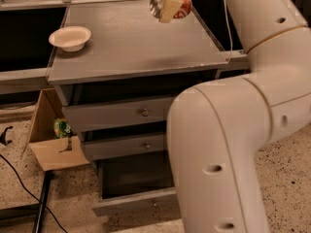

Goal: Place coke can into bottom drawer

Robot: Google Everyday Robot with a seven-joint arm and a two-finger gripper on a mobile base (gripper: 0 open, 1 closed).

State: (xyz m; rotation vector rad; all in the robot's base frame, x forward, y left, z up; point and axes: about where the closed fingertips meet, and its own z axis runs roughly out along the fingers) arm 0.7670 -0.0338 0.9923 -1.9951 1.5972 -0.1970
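gripper (167,8) clamped on the coke can (183,9), raised above the counter's (136,45) far edge. bottom drawer (133,178) already open. judged: pickup done; lowering into the drawer and release outstanding.

Three drawers (127,113); one bowl (70,37), can (182,9), end effector (167,8) aloft.
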